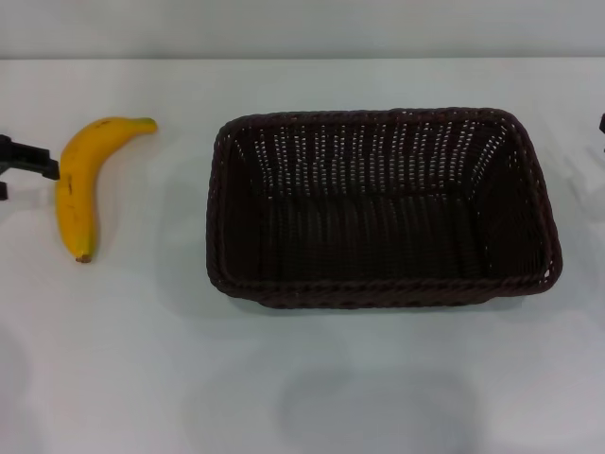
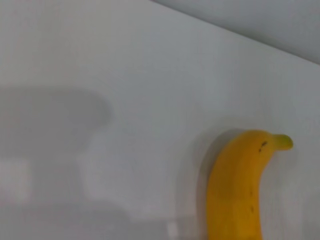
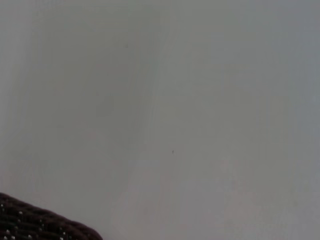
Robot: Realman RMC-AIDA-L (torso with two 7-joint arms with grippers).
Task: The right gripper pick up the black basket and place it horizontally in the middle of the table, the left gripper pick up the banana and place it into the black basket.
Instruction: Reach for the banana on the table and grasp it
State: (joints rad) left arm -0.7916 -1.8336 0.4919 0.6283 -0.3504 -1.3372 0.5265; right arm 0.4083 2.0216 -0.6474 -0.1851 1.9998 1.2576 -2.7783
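The black basket [image 1: 378, 156] stands lengthwise across the middle of the white table [image 1: 284, 378], upright and empty. A corner of its rim shows in the right wrist view [image 3: 35, 225]. The yellow banana [image 1: 77, 189] lies on the table to the left of the basket, apart from it, stem end toward the back. It also shows in the left wrist view [image 2: 235, 190]. My left gripper [image 1: 24, 161] is at the left edge, just beside the banana's middle. Only a sliver of my right gripper [image 1: 602, 123] shows at the right edge, away from the basket.
The table's back edge meets a grey wall [image 1: 302, 28]. Bare tabletop lies in front of the basket and between the banana and the basket.
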